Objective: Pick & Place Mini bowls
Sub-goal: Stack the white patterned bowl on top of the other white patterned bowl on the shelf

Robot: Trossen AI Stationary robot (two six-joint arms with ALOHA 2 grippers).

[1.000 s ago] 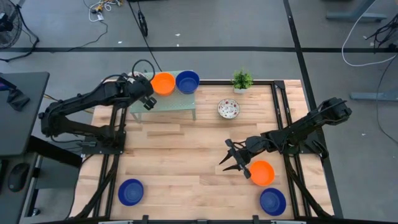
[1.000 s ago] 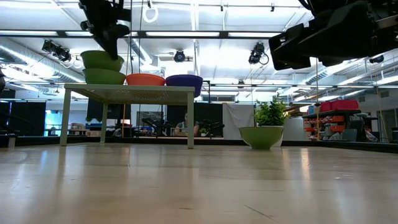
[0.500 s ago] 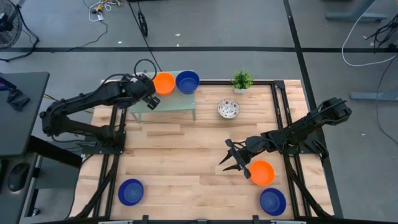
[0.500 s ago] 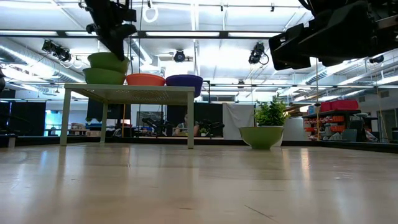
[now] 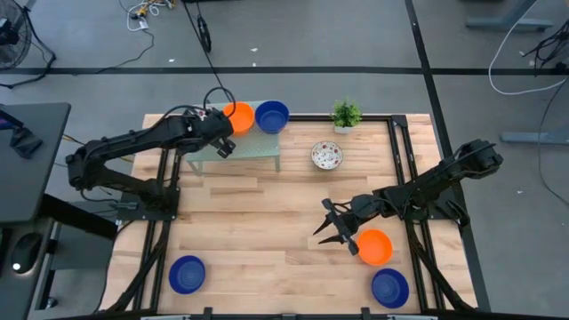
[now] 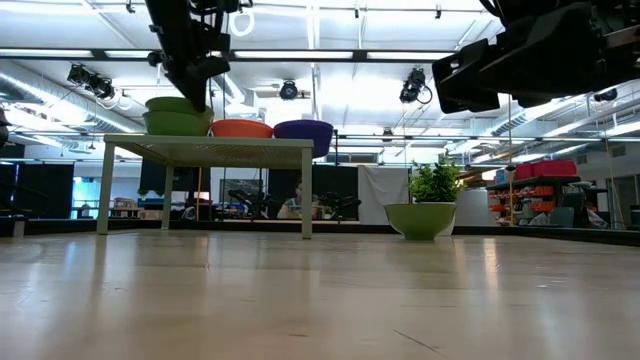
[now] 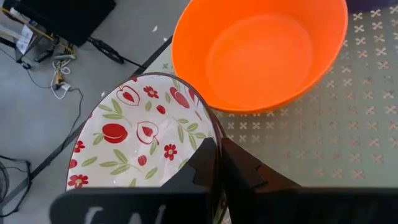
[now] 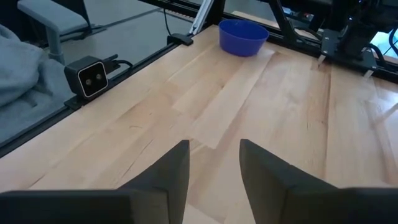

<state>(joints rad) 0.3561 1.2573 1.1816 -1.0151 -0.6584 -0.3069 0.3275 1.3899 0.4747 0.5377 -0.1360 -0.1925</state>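
Left gripper (image 7: 214,165) clenched on the rim of a patterned mini bowl (image 7: 140,140) at the small raised stand (image 5: 258,147); right arm waits.

In the high view the left gripper (image 5: 218,133) sits at about 11 o'clock on the worktop (image 5: 258,222), over the stand's left end, its fingers pinching the white, red-flowered bowl's rim just beside the orange bowl (image 5: 238,116); the blue bowl (image 5: 271,116) stands at that one's 3 o'clock on the same stand. The low view shows the held bowl sitting in another bowl (image 6: 178,122) on the stand. The right gripper (image 5: 333,229) hangs released at about 4 o'clock, just beside a second orange bowl (image 5: 375,247). Other blue bowls lie at 5 o'clock (image 5: 389,287) and 7 o'clock (image 5: 187,274); a speckled bowl (image 5: 326,156) sits near the potted plant (image 5: 346,115) at 1 o'clock.
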